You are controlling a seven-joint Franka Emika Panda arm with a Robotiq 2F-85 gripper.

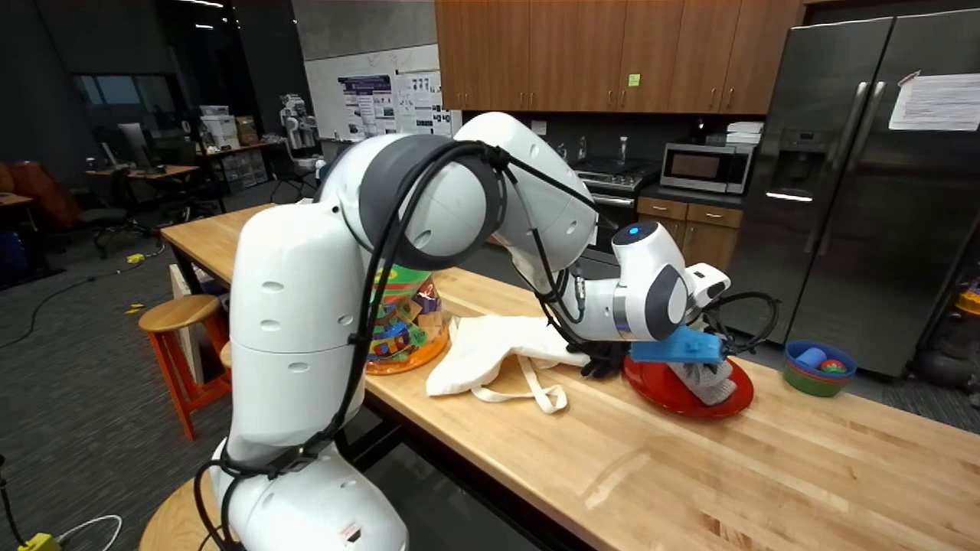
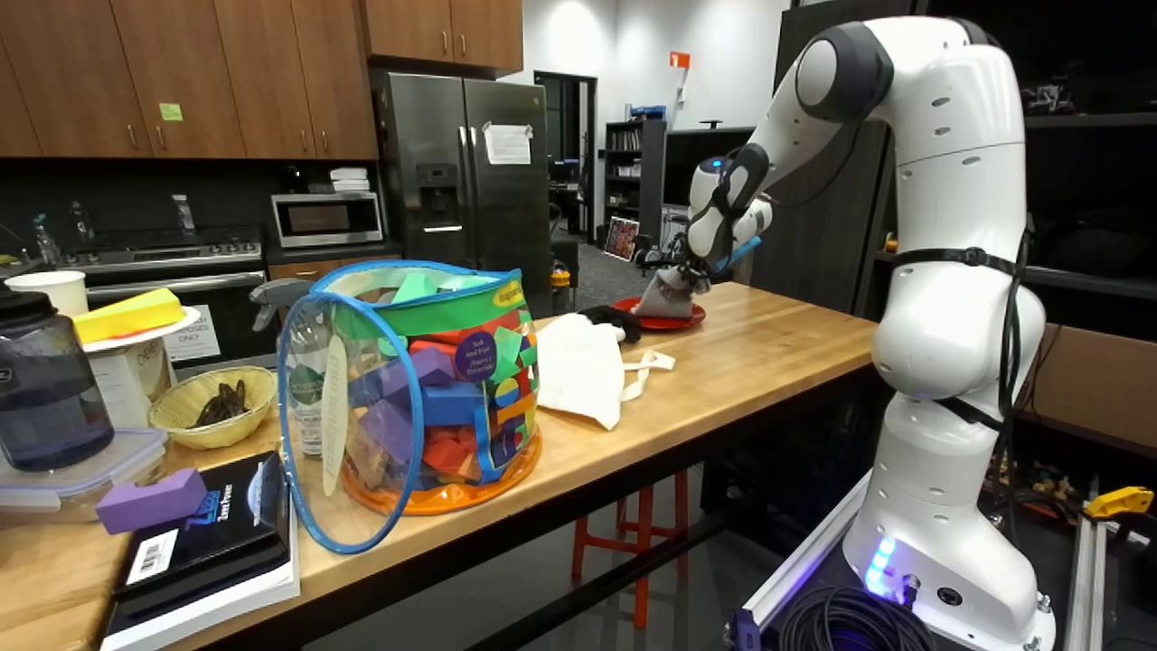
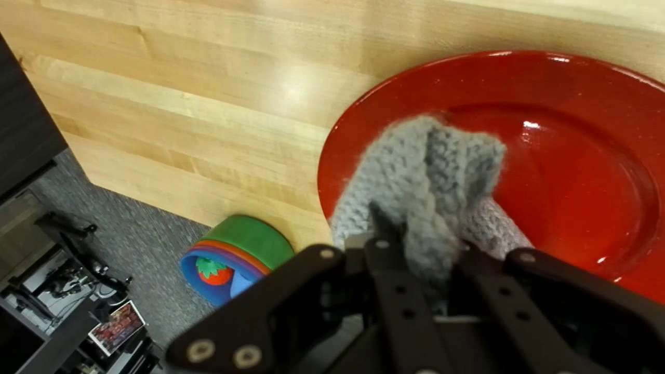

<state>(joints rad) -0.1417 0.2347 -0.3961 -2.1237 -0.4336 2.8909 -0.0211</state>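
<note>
1. The tool (image 3: 426, 254) is closed on the cloth (image 3: 395, 161), its jaws squeezed about a fold of grey knit. The cloth hangs over the red plate (image 3: 576, 176), and its lower end seems to rest there. The fold could slip free if the loose part catches, since only a bunch of it is pinched.

2. A sideways pull could drag the plate over the desk (image 3: 208, 104), because the trailing end may rub on the rim (the wood looks polished, so probably slick).

3. The nested bowls (image 3: 254, 244) stand near the desk's edge, apart from the plate. A low swing that way could tip them off, spilling the toy strawberry (image 3: 217, 276) inside.

4. A dark bundle (image 2: 615, 318) lies right by the plate, next to the tote (image 1: 498, 344); whether it touches the plate, I cannot tell. Hanging knit or a low wrist could snag it.

5. The knit hides the tips of the jaws in the wrist view, so the depth of the hold is hard to judge, and a weak grip could go unnoticed.
</note>
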